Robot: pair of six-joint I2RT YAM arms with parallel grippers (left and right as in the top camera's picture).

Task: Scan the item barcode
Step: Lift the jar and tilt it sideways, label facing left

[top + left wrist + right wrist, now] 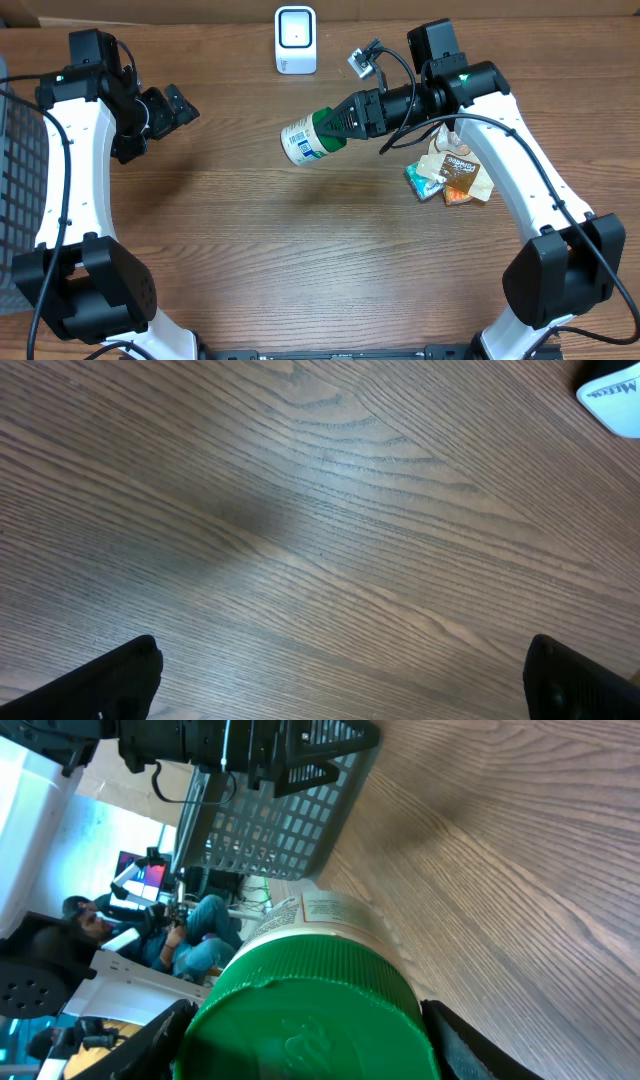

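Right hand (340, 120): jaws part-closed, gripping green cap (324, 127) of bottle (302, 141), held level above bench (250, 250), centre frame, just below scanner (296, 40). Left hand (178, 106), upper left: fully open, empty. Roll wrist until label barcode faces scanner window; hold steady.

A: What is the bottle (298, 142) showing?
B: It is showing white, under a green cap (310, 1015).
A: And the bench (300, 260)?
B: It is wearing brown wood grain; the scanner (296, 40) is gleaming white, the basket (285, 815) is looking grey.
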